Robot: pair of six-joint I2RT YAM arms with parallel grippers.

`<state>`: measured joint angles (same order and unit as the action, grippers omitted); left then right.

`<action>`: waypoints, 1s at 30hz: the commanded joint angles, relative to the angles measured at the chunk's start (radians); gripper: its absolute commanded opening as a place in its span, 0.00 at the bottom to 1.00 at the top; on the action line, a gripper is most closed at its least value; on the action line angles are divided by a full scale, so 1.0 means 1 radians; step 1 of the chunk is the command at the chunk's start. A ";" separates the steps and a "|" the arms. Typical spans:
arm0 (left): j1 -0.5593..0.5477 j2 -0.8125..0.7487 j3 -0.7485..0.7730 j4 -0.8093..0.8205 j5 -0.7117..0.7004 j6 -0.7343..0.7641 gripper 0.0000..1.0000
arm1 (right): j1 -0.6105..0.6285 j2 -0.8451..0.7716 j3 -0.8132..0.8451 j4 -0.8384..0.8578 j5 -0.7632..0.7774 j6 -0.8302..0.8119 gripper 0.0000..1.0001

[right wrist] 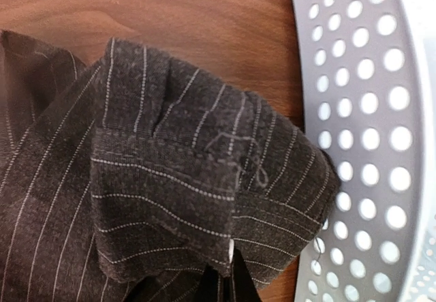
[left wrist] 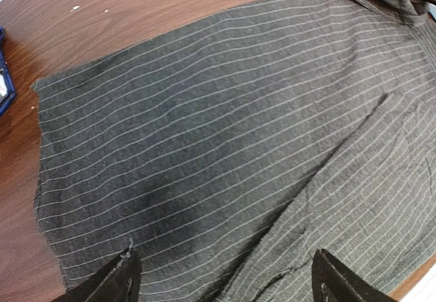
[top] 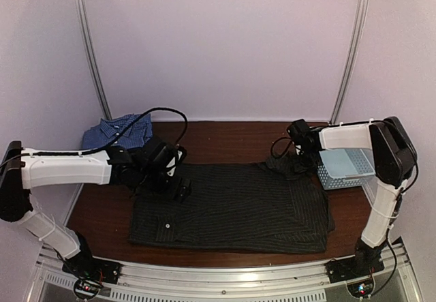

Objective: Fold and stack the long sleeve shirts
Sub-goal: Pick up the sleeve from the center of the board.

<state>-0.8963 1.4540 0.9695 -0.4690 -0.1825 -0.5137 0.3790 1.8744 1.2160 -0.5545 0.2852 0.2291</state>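
Observation:
The black pinstriped long sleeve shirt (top: 231, 206) lies spread flat across the middle of the table. My left gripper (top: 180, 183) hovers open over its left part; in the left wrist view its two fingertips (left wrist: 126, 275) stand wide apart above the striped cloth (left wrist: 225, 131), holding nothing. My right gripper (top: 297, 156) is at the shirt's far right corner, shut on a bunched cuff (right wrist: 170, 179), the black fingers (right wrist: 225, 281) pinching the fold beside the basket. The blue checked long sleeve shirt (top: 117, 131) lies folded at the back left.
A light blue perforated plastic basket (top: 347, 168) stands at the right, its wall (right wrist: 368, 111) touching the held cuff. Bare brown table (top: 225, 135) shows behind the black shirt. White walls close in on all sides.

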 commanded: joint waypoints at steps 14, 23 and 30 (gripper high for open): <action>0.358 0.049 0.038 0.102 0.198 0.084 0.87 | -0.008 -0.482 -0.020 -0.125 -0.018 0.044 0.00; 0.394 0.228 0.293 -0.008 0.300 0.271 0.86 | -0.008 -0.721 0.096 -0.247 -0.226 0.009 0.00; 0.410 0.385 0.488 -0.077 0.365 0.398 0.85 | -0.007 -0.822 0.186 -0.324 -0.397 -0.030 0.00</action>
<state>-0.4984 1.7748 1.3697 -0.4934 0.1226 -0.2298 0.3786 1.0927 1.3563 -0.8078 0.0242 0.2298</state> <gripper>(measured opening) 0.855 0.011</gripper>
